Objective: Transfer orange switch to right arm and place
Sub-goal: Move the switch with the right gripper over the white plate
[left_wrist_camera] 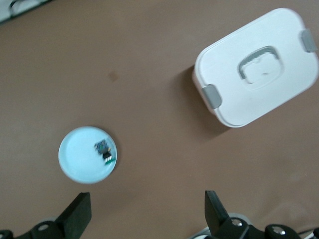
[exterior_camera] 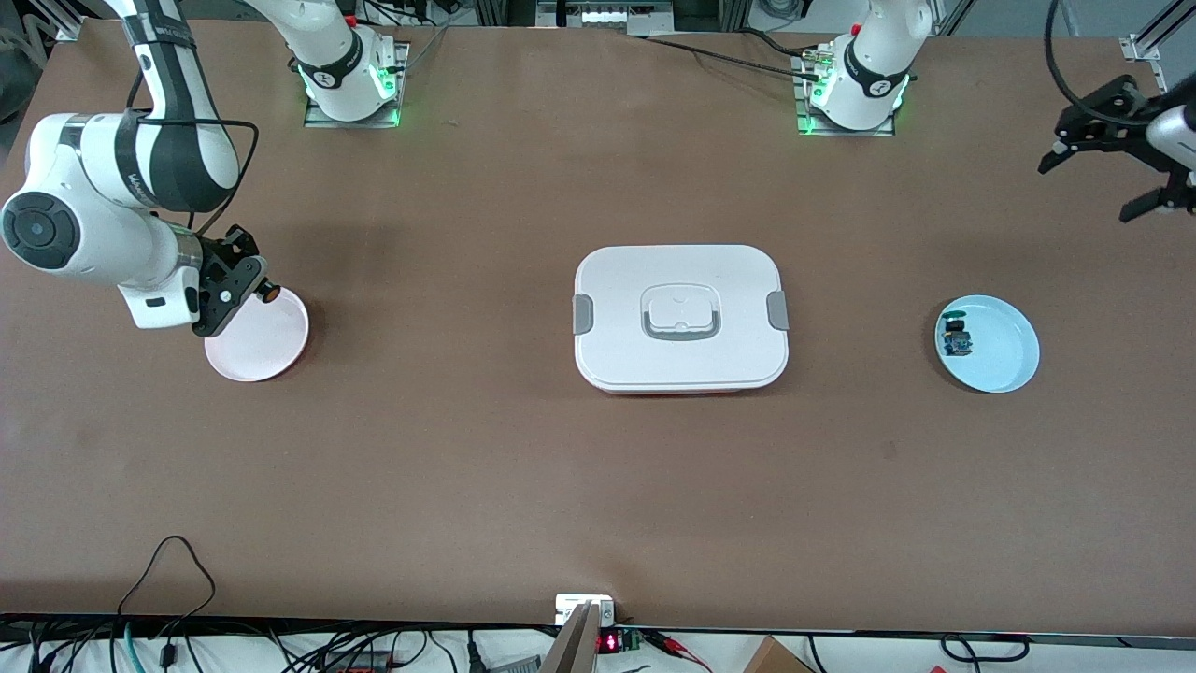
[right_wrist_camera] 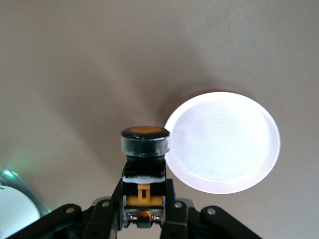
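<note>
The right arm's slim black gripper (exterior_camera: 245,280) hangs over the edge of a round pale pink plate (exterior_camera: 257,336) at the right arm's end of the brown table (exterior_camera: 598,486), its fingers (right_wrist_camera: 172,211) closed on the body of the small orange switch (right_wrist_camera: 144,164), a black push-button part with a round orange cap and an orange-striped body. In the right wrist view the switch's long axis runs straight out from between the fingers, in line with the gripper, with the orange cap at the free end pointing away from the wrist and the striped body clamped at the base; its cap sits just beside the pink plate's rim in that view. In the front view the cap (exterior_camera: 269,293) shows at the gripper's tip, over the plate's edge. The left arm's spidery black gripper (exterior_camera: 1117,154) waits up in the air at the left arm's end of the table, fingers (left_wrist_camera: 79,214) spread wide and holding nothing. Between the two plates stands a white rectangular lidded box with grey clips (exterior_camera: 680,318). A round light blue plate (exterior_camera: 1000,350) at the left arm's end carries a small blue-bodied part with a green cap (exterior_camera: 957,335).
</note>
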